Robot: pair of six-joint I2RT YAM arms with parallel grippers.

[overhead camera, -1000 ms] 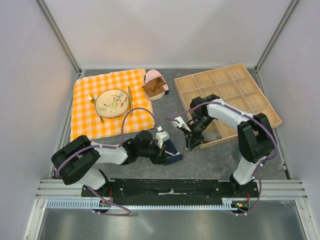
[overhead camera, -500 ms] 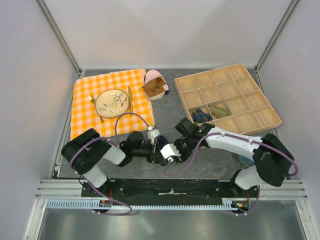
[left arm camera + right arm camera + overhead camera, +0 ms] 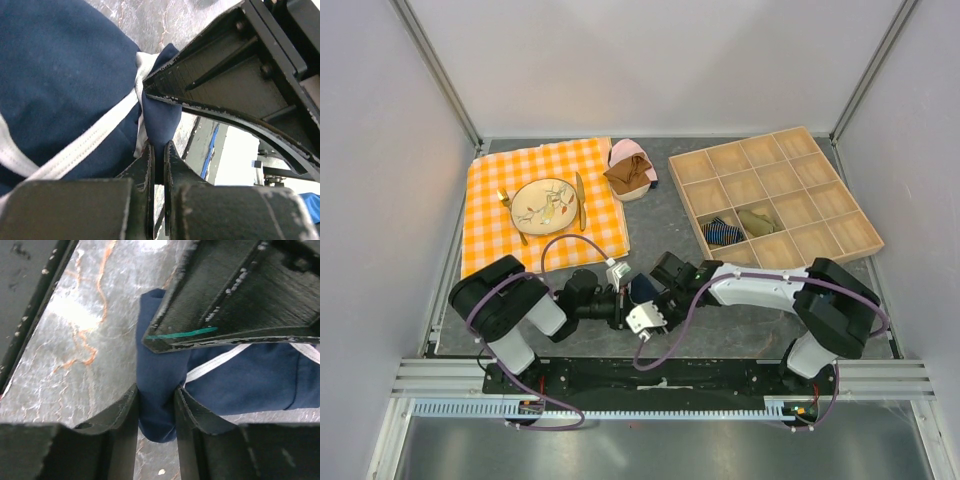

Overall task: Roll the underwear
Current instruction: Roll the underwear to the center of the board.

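Underwear (image 3: 240, 375) on tabletop (image 3: 75, 340), bunched between both claws. Left claw (image 3: 158, 147) pinched tight on edge fold; right claw (image 3: 156, 390) part-closed, gripping adjacent fold. Step: rolling, judged early. Next: coordinated turn, grips firm.

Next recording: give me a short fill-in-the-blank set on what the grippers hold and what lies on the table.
The left gripper and the right gripper both pinch the ___ underwear.
The plate rests on an ___ checked cloth.
The wooden tray stands on the robot's ___ side.
Missing: navy-blue; orange; right.
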